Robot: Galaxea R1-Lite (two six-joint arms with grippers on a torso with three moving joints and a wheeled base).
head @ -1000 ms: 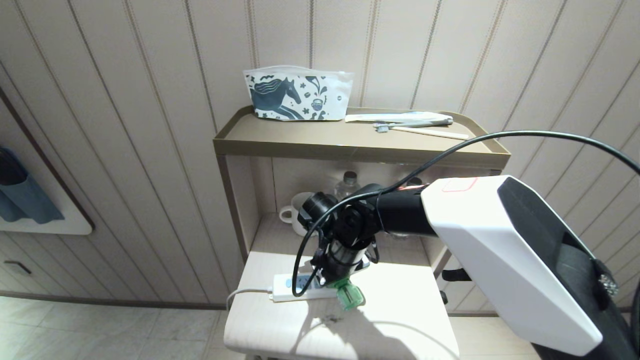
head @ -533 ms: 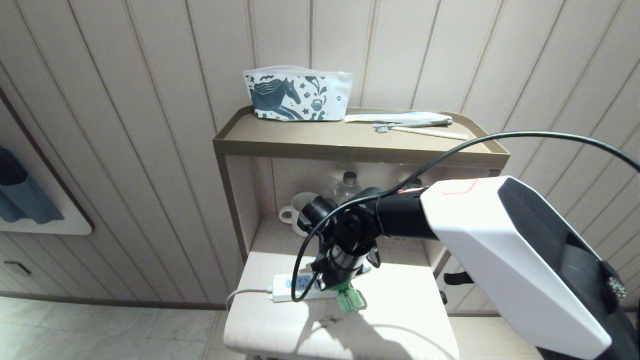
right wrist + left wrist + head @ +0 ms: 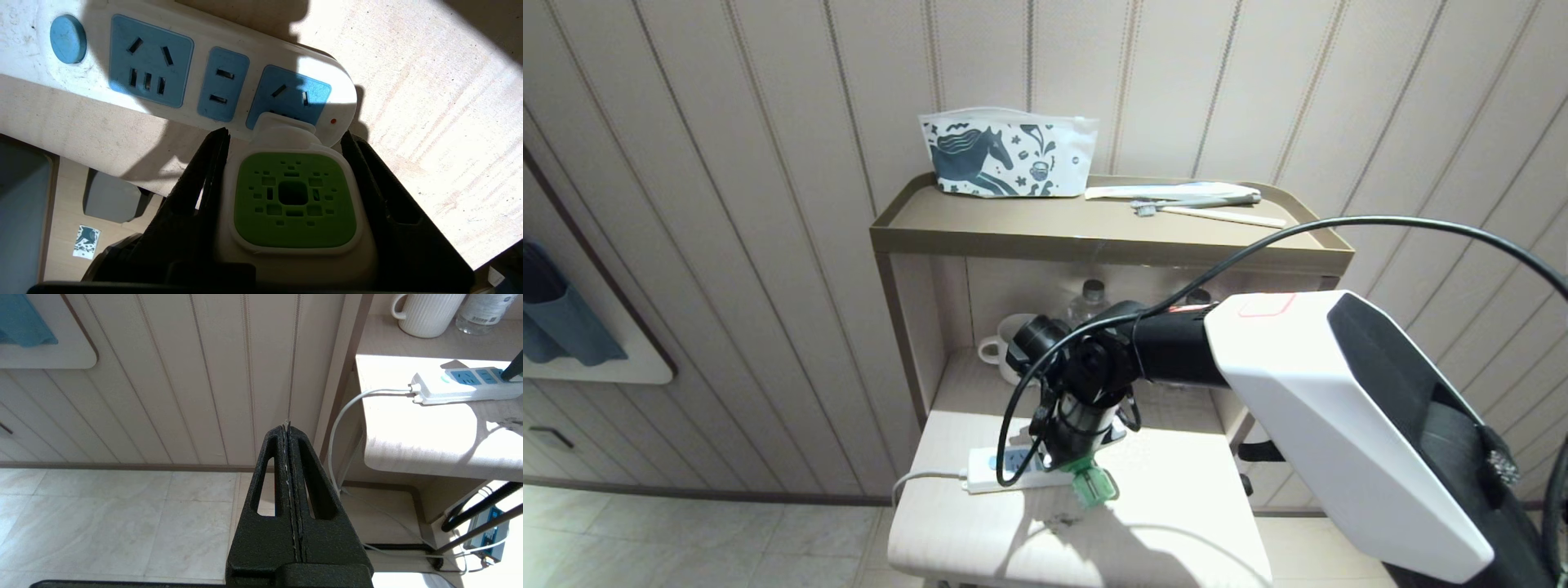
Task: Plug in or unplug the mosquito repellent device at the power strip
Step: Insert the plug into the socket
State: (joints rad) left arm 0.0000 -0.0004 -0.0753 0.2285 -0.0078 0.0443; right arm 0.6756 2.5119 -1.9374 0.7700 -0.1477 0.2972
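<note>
White power strip (image 3: 196, 77), light-blue sockets

A home room: panelled wall (image 3: 768, 163), shelf unit (image 3: 1094, 237) with mug (image 3: 1005, 347), toiletry pouch (image 3: 1005, 163).

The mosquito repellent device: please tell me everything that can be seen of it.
The mosquito repellent device has a white plastic-looking body, a square green perforated face and a translucent green bottle. The right pincer grips its sides. Its plug end meets the end socket of the power strip, beside the red light.
</note>
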